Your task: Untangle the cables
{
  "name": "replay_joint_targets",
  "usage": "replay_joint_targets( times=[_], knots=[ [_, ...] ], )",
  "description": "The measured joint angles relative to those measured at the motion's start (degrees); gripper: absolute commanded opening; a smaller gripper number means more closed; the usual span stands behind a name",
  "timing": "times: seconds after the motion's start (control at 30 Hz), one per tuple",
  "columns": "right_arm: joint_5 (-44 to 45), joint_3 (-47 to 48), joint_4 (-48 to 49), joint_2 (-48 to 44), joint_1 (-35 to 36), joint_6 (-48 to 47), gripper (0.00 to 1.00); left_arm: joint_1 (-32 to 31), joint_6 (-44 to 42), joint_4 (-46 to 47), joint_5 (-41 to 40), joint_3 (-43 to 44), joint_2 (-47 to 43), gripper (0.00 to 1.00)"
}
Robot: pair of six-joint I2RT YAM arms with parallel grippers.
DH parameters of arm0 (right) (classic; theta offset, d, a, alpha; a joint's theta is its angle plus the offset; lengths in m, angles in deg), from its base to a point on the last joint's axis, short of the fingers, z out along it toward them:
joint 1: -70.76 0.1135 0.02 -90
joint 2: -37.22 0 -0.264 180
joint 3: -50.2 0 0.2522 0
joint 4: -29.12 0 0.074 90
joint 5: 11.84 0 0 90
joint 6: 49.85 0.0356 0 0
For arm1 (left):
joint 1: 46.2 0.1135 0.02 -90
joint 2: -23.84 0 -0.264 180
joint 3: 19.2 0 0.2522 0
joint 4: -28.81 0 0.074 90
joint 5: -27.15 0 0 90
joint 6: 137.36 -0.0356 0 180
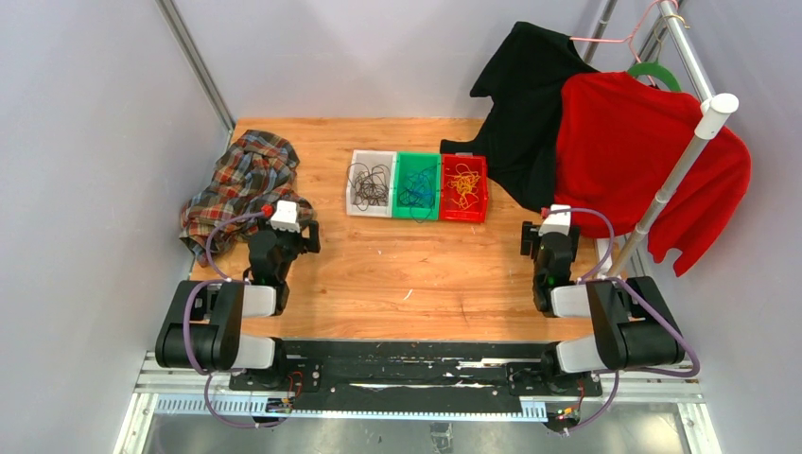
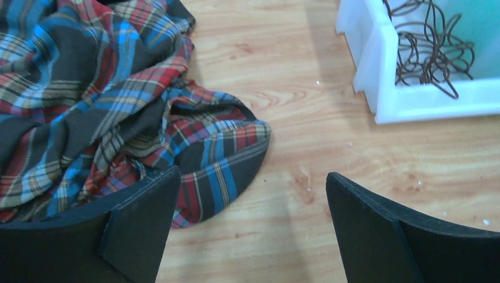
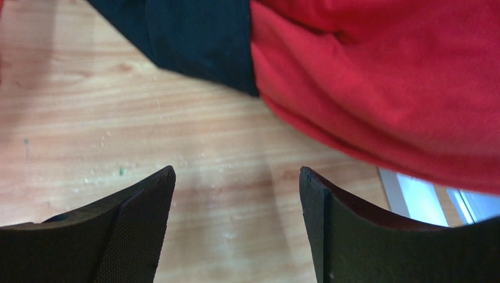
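The arm bases sit on the black rail point(image 1: 378, 364) at the near edge of the table point(image 1: 416, 274), both arms folded low. The left end effector point(image 2: 252, 177) hangs over bare wood just beside the plaid shirt point(image 2: 88, 88), jaws spread wide with nothing between them. The right end effector point(image 3: 237, 171) is likewise wide apart and empty, near the hems of the red shirt point(image 3: 383, 76) and black shirt point(image 3: 194, 35). The cables point(image 1: 417, 186) lie well apart from both, at the far middle of the table. They are split by colour into three touching bins: dark ones in the white bin point(image 1: 353, 189), blue in the green bin point(image 1: 417, 156), yellow-orange in the red bin point(image 1: 485, 189). That sorting suggests the untangling is largely done, which would explain why the arms sit clear of the bins.
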Motion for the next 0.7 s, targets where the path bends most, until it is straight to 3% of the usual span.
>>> replay_joint_targets(
  times=[0.7],
  knots=[
    [-5.40, 2.14, -0.55, -0.17, -2.32, 0.02, 0.77, 0.00, 1.38, 0.48, -3.10, 0.92, -0.04, 0.98]
  ],
)
